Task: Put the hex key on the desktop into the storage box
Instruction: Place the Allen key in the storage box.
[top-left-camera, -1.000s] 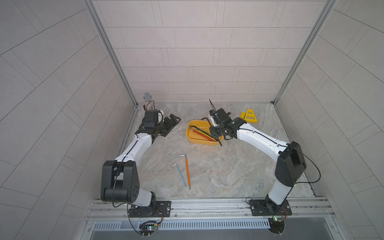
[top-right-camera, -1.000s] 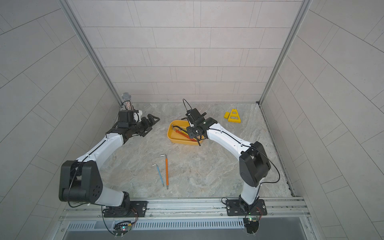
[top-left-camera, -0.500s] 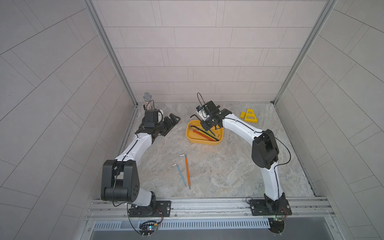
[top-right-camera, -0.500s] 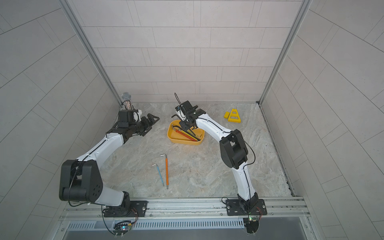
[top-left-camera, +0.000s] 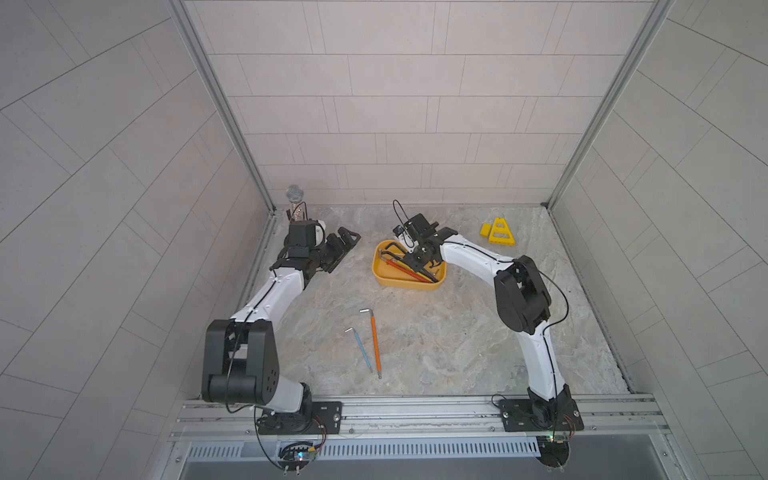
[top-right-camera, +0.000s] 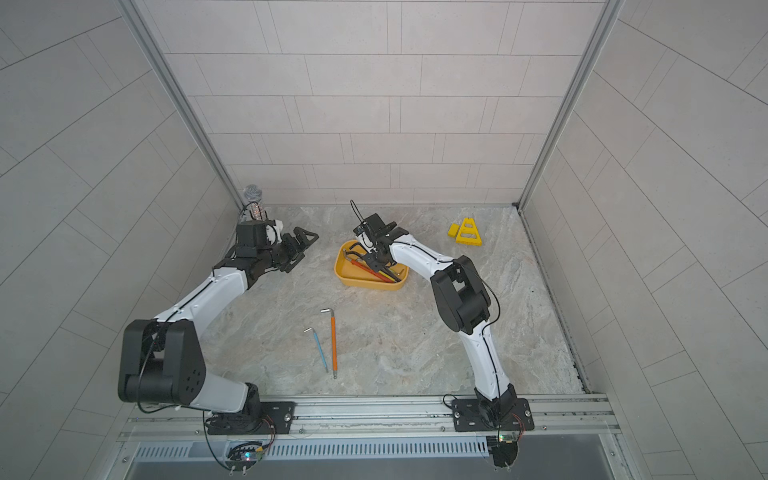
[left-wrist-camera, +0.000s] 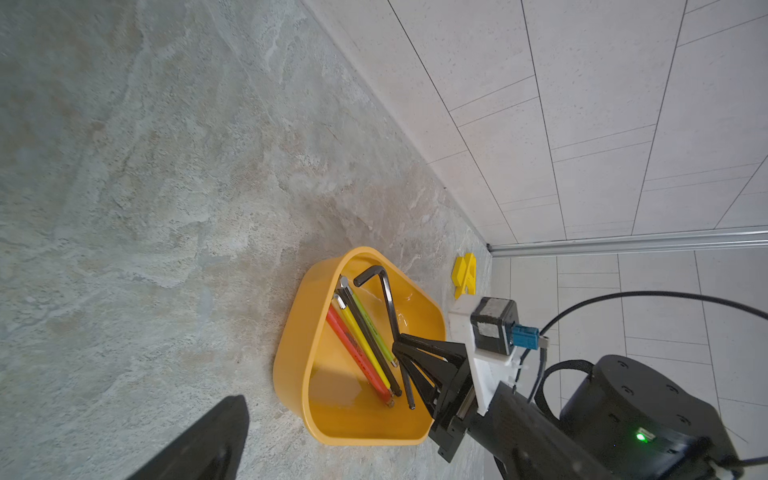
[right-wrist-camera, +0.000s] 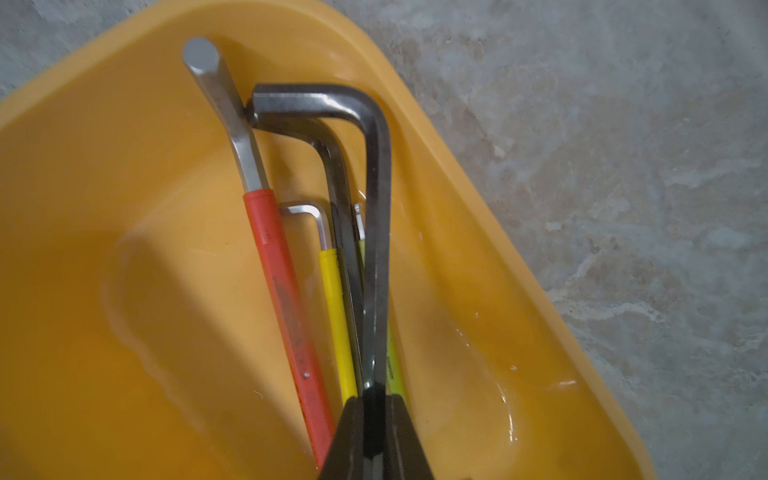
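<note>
Right hand (right-wrist-camera: 375, 402) over the storage box (top-left-camera: 409, 284), closed tight on the long shank of a dark hex key (right-wrist-camera: 377, 216). Only the fingertips enter the right wrist view, cut off at the frame edge. The held key lies within the box's outline, its bent end toward the far left rim. Whether its lower tip rests on the box floor cannot be told.

Beside and beneath it in the box are a red-sleeved key (right-wrist-camera: 286, 299), a yellow-sleeved key (right-wrist-camera: 338, 320), a second dark key (right-wrist-camera: 338, 178) largely covered by the held one, and a green-sleeved key (right-wrist-camera: 395, 365) seen only as a sliver. In both top views the right hand and its wrist hide much of the contents, which show only as thin coloured lines.

Two keys lie on the table (top-left-camera: 449, 332) near its middle, well apart from the box: a blue-sleeved key (top-left-camera: 360, 349) and, just beside it on the right, an orange-sleeved key (top-left-camera: 375, 345). Whether their near ends touch is too fine to make out.

Left hand (top-left-camera: 345, 248) at the far left, above the table and well apart from the box, fingers apart and empty. The left wrist view shows both fingers, blurred and cropped. A microphone (top-left-camera: 295, 201) stands in the far left corner, its base hidden behind the left arm. A yellow stand (top-left-camera: 500, 232) sits at the far right.
</note>
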